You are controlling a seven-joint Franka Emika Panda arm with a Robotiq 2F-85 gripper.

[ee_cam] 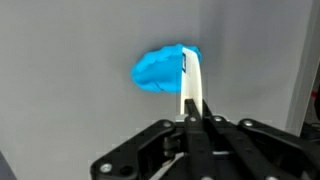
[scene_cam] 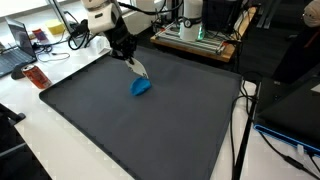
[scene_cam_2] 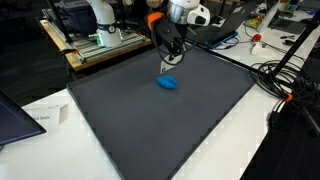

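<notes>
1. Gripper (ee_cam: 195,118) jaws are pressed together on a flat white blade (ee_cam: 190,85), which juts out from between the fingertips in the wrist view.
2. The arm reaches in from the rear edge of the dark grey mat (scene_cam: 150,130) and bends down at the wrist. In both exterior views the gripper (scene_cam: 130,58) (scene_cam_2: 172,62) hangs low over the mat, pointing downward at a slant.
3. A blue lump (ee_cam: 160,70) lies on the mat. The blade's far end meets its edge in the wrist view, and in an exterior view the blade (scene_cam: 140,70) slants down just above the lump (scene_cam: 141,87).
4. The lump (scene_cam_2: 168,83) sits on the rear half of the mat (scene_cam_2: 150,130), with bare mat on every side.
5. Off the mat, on the white table (scene_cam: 60,150), a laptop (scene_cam: 15,50) and a small red item (scene_cam: 35,77) sit well apart from the gripper.
6. A metal-framed machine (scene_cam_2: 100,40) stands behind the mat, and black cables (scene_cam_2: 280,75) trail beside it.
</notes>
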